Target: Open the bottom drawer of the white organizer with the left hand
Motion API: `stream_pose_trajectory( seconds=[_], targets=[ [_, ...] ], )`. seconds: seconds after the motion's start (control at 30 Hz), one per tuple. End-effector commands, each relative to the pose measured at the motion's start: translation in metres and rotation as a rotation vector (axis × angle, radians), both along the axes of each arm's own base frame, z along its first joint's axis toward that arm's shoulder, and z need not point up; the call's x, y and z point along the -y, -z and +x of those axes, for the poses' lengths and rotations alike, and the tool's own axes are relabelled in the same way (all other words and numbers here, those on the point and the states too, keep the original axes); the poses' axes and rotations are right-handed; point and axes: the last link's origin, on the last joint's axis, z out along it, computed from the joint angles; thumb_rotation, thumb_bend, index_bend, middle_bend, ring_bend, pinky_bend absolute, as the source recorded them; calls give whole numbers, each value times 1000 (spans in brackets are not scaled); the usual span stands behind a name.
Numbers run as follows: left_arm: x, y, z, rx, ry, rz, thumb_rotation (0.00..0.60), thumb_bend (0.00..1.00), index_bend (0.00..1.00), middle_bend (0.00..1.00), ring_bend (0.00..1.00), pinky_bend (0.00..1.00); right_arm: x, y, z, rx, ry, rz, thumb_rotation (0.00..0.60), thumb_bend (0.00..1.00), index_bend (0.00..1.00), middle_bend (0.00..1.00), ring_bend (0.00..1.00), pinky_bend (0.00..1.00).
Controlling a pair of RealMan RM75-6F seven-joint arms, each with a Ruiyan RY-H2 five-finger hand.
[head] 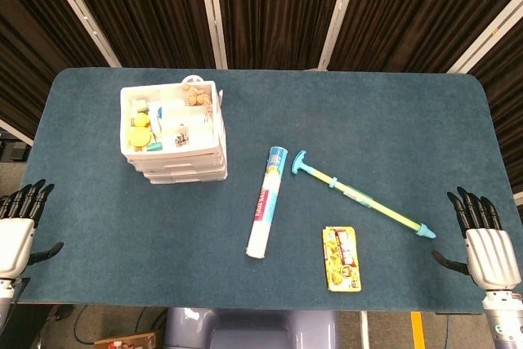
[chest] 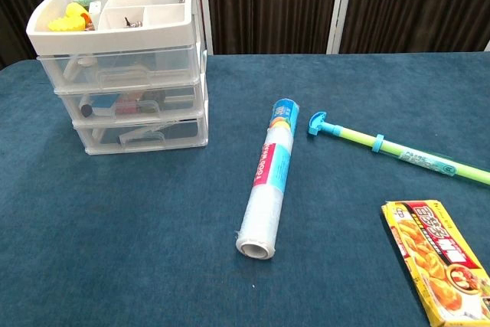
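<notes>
Above the dark blue felt-covered table, we are holding both hands at the left and right sides: our left hand and right hand are empty, fingers spread. The white plastic three-drawer organizer is sitting far left, its clear bottom drawer lying flush, closed.

Both hands hover above the near corners, well apart from each other. The left hand shows its pale back, dark fingers straight and fanned, thumb out to the side, holding nothing. The right hand mirrors it, fingers spread upward, thumb angled inward, also empty.
</notes>
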Motion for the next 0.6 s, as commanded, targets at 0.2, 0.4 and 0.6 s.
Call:
stream_pose_trajectory(
  seconds=[0.2,0.4,0.6],
  targets=[
    [1,0,1,1,8,2,600,67,0,0,0,86,-1,0,0,-5,-5,0,600,86,0,0,0,0],
    [0,1,2,8,10,-2,600,83,0,0,0,108,0,0,0,0,0,-2,600,86,0,0,0,0],
    [-3,5,7,95,-9,-4,600,362,16,499,447,577,0,0,0,1,2,-1,600,86,0,0,0,0]
  ],
)
